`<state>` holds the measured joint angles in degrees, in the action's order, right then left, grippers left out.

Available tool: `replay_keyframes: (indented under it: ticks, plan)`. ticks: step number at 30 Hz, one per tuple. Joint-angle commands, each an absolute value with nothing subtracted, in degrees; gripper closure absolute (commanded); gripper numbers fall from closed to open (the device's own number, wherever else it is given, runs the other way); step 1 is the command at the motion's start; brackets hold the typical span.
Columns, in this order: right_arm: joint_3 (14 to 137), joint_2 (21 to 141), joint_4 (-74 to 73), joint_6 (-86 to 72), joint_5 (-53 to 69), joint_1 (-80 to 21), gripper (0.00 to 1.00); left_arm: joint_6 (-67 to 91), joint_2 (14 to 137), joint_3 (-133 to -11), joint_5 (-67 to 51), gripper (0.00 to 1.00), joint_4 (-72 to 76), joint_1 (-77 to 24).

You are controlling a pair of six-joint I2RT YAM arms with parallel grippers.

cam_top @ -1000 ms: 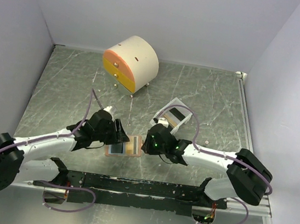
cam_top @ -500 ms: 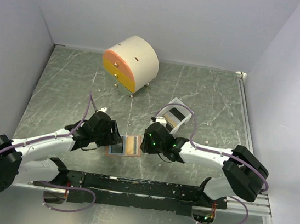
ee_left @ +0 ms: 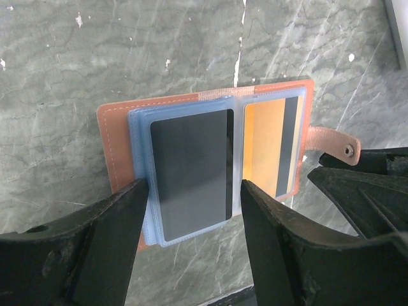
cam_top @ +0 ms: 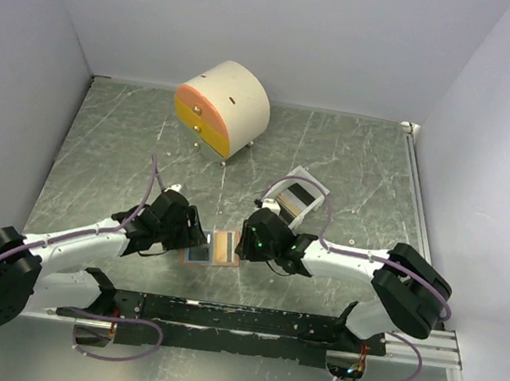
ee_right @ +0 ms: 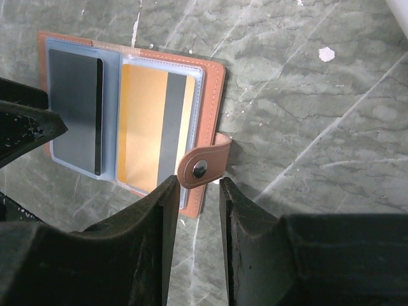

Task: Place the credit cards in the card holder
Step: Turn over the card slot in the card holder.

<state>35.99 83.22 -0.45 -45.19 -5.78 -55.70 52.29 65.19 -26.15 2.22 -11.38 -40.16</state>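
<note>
My left gripper is spread wide, its fingers standing either side of the black card without pinching it. My right gripper is parted only narrowly and grasps nothing I can see, the snap strap just past its tips. Between the two lies the card holder, open and flat, its long axis running from one arm to the other, with the black card in its left page and a gold card in its right. Beyond the holder's right end sits a white tray with what looks like more cards, and I judge my right arm the nearer to them.
</note>
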Motion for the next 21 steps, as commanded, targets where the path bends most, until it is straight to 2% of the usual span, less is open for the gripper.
replay_keyframes:
  ticks: [1, 21]
  plan:
    - [35.87, 84.19, 1.19, -45.37, -5.63, -55.99, 0.68, 52.13, 66.50, -25.26, 0.91, 0.29, -8.77, -39.66]
    - [35.10, 86.06, 3.65, -45.97, -4.09, -56.51, 0.68, 51.64, 64.85, -27.02, -6.46, 0.31, -3.48, -39.68]
